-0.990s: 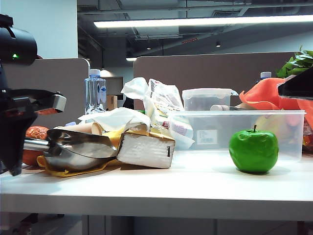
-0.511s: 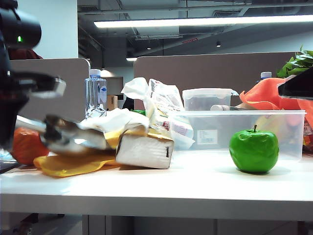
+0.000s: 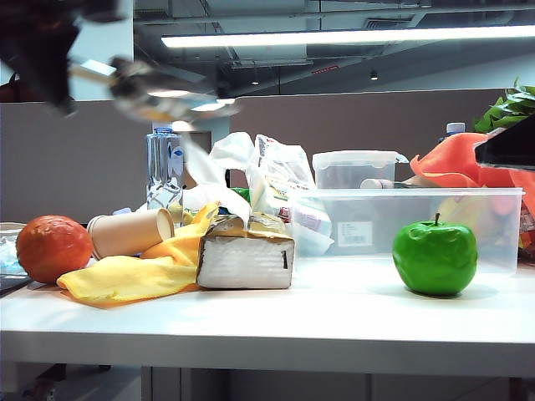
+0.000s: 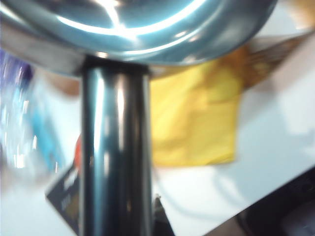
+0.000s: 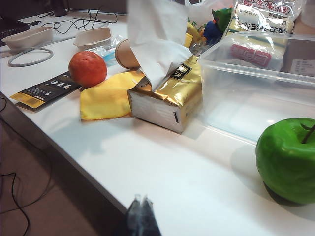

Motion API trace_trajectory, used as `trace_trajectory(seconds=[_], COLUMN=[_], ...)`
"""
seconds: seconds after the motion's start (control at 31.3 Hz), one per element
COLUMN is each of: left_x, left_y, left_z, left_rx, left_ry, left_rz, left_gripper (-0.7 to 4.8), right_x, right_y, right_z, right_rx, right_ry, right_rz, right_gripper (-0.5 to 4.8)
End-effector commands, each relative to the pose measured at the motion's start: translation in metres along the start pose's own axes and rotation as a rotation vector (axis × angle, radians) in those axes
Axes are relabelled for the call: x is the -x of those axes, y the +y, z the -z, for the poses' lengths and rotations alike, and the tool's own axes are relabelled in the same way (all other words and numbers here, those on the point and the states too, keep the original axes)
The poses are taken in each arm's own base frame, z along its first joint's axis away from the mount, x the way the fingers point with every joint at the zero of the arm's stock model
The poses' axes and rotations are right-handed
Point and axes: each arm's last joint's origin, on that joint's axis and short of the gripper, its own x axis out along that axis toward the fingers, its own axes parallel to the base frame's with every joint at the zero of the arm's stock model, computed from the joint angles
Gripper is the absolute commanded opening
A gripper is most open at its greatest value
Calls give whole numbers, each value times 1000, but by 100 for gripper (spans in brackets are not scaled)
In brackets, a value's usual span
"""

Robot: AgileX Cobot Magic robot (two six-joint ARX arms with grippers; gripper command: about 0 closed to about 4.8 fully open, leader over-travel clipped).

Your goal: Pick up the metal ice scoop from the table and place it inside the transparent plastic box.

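Note:
The metal ice scoop (image 3: 163, 90) hangs high over the left end of the table (image 3: 334, 309), blurred, its bowl towards the middle. My left gripper (image 3: 79, 68) is shut on its tubular handle (image 4: 115, 147); the shiny bowl (image 4: 138, 24) is beyond the handle in the left wrist view. The transparent plastic box (image 3: 401, 194) stands at the back right, low and wide, with a small white label. My right gripper (image 5: 141, 206) is shut and empty, over the table's front edge, with the box (image 5: 236, 88) ahead of it.
A green apple (image 3: 434, 257) sits in front of the box. A gold tissue pack (image 3: 245, 255), yellow cloth (image 3: 125, 276), paper cup (image 3: 129, 231) and an orange fruit (image 3: 53, 248) lie under the raised scoop. A water bottle (image 3: 163, 167) and a lidded tub (image 3: 351, 167) stand behind.
My left gripper closed on the scoop's handle and lifted it off the yellow cloth to high above the table. The paper cup and orange fruit now show. The right arm stayed still.

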Motion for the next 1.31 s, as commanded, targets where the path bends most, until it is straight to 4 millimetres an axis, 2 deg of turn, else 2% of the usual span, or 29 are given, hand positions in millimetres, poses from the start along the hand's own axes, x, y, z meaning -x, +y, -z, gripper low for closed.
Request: trace_trajectory(seconds=[0.03, 0.13, 0.22, 0.45, 0.54, 0.64, 0.73, 0.93, 1.02, 1.15, 1.31], left_x=[14, 13, 0, -54, -73, -91, -105, -125, -125, -124, -136], left_y=[-14, -24, -33, -60, -78, -95, -104, -106, -103, -102, -105], left_z=[-22, -41, -60, -93, -105, -118, -127, -143, -150, -155, -159], left_rx=[-135, -258, -369, -505, -588, -674, -741, -819, -818, -882, -901], left_ry=[-120, -157, -147, -70, -65, -79, -95, -190, -231, -298, -343], left_rz=[4, -4, 20, 117, 141, 111, 43, -74, -164, -146, -143], left_gripper=[-6, -6, -6, -6, -6, -6, -6, -6, -6, -6, -6], right_x=[0, 0, 0, 2, 5, 9, 13, 19, 22, 23, 23], right_y=[0, 0, -1, -12, -19, -27, -35, -45, -48, -49, -49], right_z=[-2, -2, -2, -5, -8, -11, -13, -16, -17, -18, -18], right_rx=[-1, 0, -1, -13, -18, -23, -26, -31, -30, -27, -28], right_ry=[-20, -20, -21, -50, -86, -128, -159, -194, -213, -227, -225], right_rz=[-1, -1, 6, 112, 183, 268, 350, 472, 509, 522, 523], right_gripper=[-1, -1, -1, -1, -1, -1, -1, -1, -1, -1, -1])
